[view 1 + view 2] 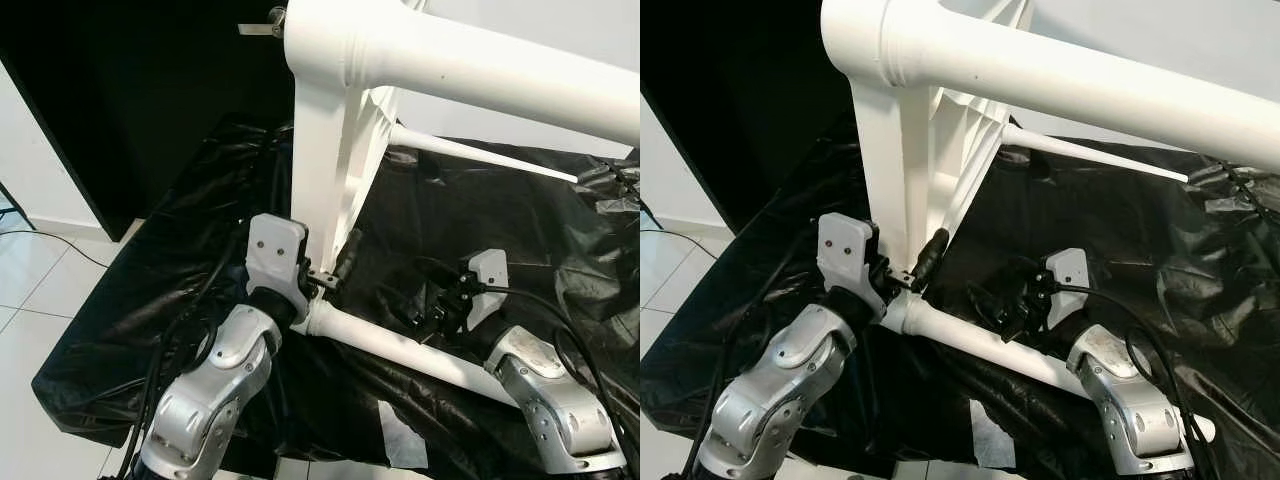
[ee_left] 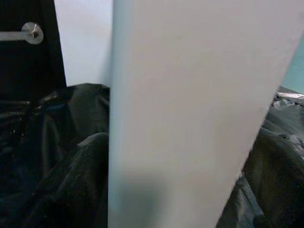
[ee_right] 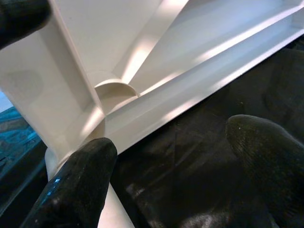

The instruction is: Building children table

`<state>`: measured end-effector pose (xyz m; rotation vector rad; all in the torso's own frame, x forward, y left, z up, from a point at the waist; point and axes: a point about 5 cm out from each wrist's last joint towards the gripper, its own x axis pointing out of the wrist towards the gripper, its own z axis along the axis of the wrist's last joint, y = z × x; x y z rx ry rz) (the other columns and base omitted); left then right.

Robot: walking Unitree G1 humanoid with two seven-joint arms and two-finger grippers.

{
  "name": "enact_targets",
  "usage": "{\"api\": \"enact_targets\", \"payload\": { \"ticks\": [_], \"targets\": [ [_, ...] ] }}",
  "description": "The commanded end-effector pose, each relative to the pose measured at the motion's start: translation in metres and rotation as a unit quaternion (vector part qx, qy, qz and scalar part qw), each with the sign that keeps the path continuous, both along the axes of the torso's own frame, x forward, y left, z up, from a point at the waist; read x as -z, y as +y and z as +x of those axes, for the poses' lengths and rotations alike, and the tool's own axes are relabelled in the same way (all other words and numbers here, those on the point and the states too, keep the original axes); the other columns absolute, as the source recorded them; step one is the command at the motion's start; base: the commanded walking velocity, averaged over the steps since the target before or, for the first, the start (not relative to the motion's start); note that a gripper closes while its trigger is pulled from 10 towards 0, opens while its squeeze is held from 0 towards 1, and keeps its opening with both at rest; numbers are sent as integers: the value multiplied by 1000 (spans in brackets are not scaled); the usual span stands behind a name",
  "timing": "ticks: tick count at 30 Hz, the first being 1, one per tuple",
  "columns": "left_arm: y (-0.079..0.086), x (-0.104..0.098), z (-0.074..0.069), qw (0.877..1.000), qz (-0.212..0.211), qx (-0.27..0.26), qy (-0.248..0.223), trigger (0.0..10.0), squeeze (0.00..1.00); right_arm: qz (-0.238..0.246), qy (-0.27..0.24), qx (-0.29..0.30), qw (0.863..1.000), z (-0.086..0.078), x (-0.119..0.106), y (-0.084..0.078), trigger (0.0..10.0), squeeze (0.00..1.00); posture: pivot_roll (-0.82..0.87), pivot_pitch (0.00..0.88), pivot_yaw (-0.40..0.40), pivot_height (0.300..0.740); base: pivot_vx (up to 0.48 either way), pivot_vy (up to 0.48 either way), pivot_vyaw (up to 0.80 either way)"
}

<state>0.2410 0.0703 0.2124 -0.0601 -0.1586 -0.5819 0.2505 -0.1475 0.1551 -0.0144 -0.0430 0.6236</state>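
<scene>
The left gripper (image 1: 322, 272) pinches the edge of the white table frame (image 1: 330, 150) standing on its side on the black plastic sheet (image 1: 480, 200). Beside the frame's lower leg (image 1: 400, 350), the right gripper (image 1: 1005, 300) hangs with fingers spread. I'd say it's steadying the frame mid-assembly; next, the right needs a firm hold.

Both silver arms reach forward and up from the lower edge of the head views, elbows bent; the left gripper (image 1: 335, 265) sits higher, its white wrist housing upright, its black fingers pointing forward with something white pressed close in front of its wrist camera — whether they clamp cannot be told; the right gripper (image 1: 425, 305) lies lower and further right, its fingers (image 3: 76, 185) spread apart — neither tip touches a white edge.
</scene>
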Motion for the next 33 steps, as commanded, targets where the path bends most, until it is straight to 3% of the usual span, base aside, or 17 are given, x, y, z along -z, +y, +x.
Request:
{"api": "enact_targets", "payload": {
  "ticks": [1, 17, 18, 21, 22, 23, 26, 27, 28, 29, 33],
  "targets": [
    [-3, 2, 3, 1000, -3, -10, 0, 10000, 0, -1, -1, 1, 1000, 0, -2, 1, 10000, 0, 33, 40, -43, 740, 0, 0, 0],
    [-11, 11, 20, 999, -3, -37, 2, 10000, 0, 10, -16, 40, 999, 0, -4, 2, 10000, 0, -3, 20, -14, 740, 0, 0, 0],
    [-9, 12, 23, 999, -1, -51, -1, 9137, 0, 11, -17, 47, 999, 0, -4, 1, 10000, 0, -8, 21, -10, 740, 0, 0, 0],
    [-8, 13, 24, 998, -4, -60, 0, 9137, 0, 12, -17, 51, 998, 0, -4, 1, 10000, 0, -8, 21, -10, 740, 0, 0, 0],
    [-5, 14, 25, 997, -7, -71, 2, 8784, 0, 12, -17, 54, 998, 0, -3, 0, 10000, 0, -11, 24, -10, 740, 0, 0, 0],
    [-2, 15, 26, 997, -8, -80, 1, 5176, 0, 12, -17, 57, 998, 0, -3, -1, 10000, 0, -11, 27, -10, 740, 0, 0, 0],
    [0, 16, 27, 996, -7, -90, 1, 4745, 0, 12, -17, 60, 998, 0, -3, -1, 10000, 0, -10, 30, -10, 740, 0, 0, 0],
    [2, 17, 28, 995, -7, -96, 0, 2863, 0, 12, -17, 63, 998, 0, -3, -1, 10000, 0, -10, 30, -10, 740, 0, 0, 0],
    [2, 17, 28, 995, -7, -96, 0, 2863, 0, 12, -17, 63, 998, 0, -3, -1, 10000, 0, -10, 30, -10, 740, 0, 0, 0],
    [5, 17, 28, 994, -6, -107, -2, 0, 0, 14, -17, 65, 998, 1, -3, -1, 10000, 0, -6, 35, -13, 740, 0, 0, 0],
    [16, 15, 26, 991, -18, -129, -14, 0, 0, 18, -18, 69, 997, 3, -4, 1, 10000, 0, 12, 49, -18, 740, 0, 0, 0]
  ]
}}
